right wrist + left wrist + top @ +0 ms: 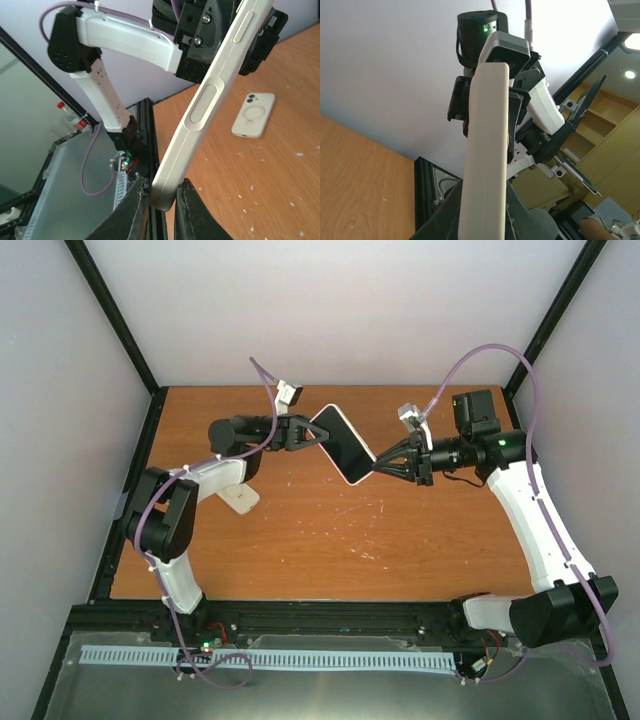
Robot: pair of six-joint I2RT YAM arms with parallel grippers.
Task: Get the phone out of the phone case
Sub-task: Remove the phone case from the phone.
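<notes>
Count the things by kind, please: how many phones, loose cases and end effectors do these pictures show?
phone: 2
case, lying loose: 0
end effector: 2 (left end effector, right end effector)
Total: 4

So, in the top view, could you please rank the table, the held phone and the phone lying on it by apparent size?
Largest: table.
Then held phone over lying phone, but unsure: the first is held nearer the camera.

No readable text, labels or numbers anywhere.
</notes>
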